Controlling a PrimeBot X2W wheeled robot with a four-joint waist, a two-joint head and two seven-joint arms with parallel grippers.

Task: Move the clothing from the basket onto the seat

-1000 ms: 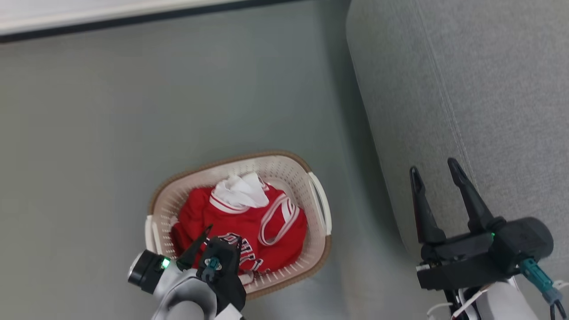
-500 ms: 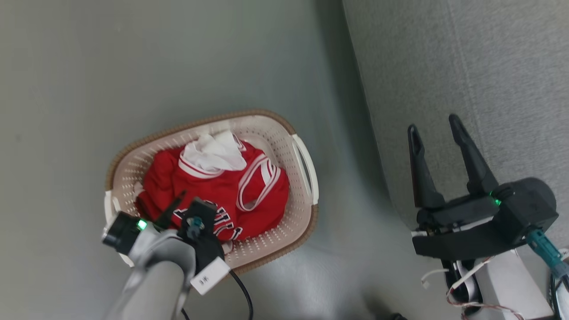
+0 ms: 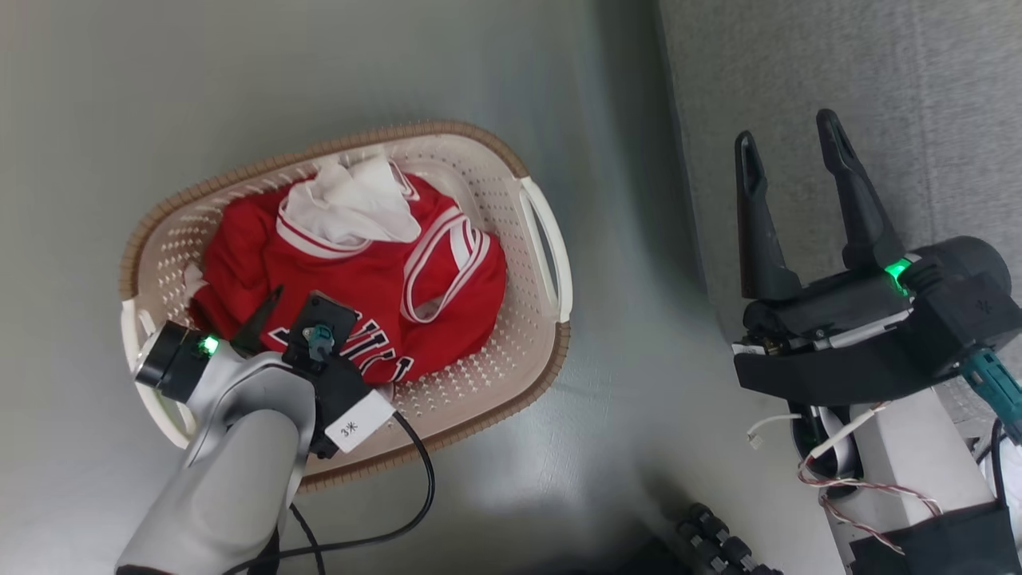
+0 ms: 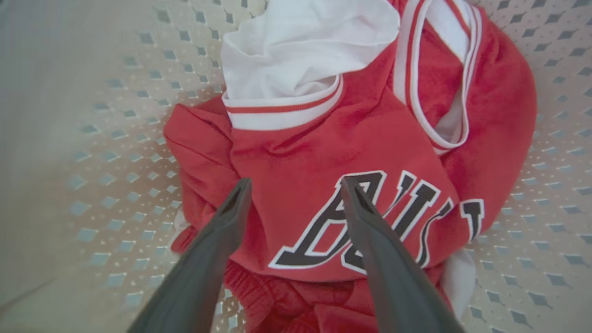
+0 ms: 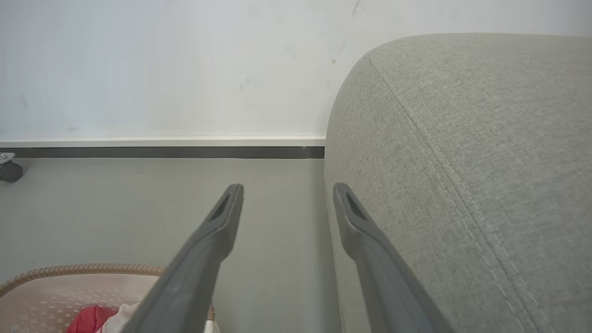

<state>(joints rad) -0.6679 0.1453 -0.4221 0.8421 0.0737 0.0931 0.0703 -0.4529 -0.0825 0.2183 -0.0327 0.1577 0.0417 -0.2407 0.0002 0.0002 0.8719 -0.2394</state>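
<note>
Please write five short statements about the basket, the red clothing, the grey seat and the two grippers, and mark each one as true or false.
1. The clothing lies inside the basket. True.
2. The left gripper is shut on the clothing. False: its jaws stand open over the black-and-white lettering and grip nothing.
3. The right gripper is open and holds nothing. True.
4. The basket stands on the seat. False: it stands on the floor, beside the seat.
5. One red garment already lies on the seat. False: the visible part of the seat carries no clothing; the red fabric is in the basket.
</note>
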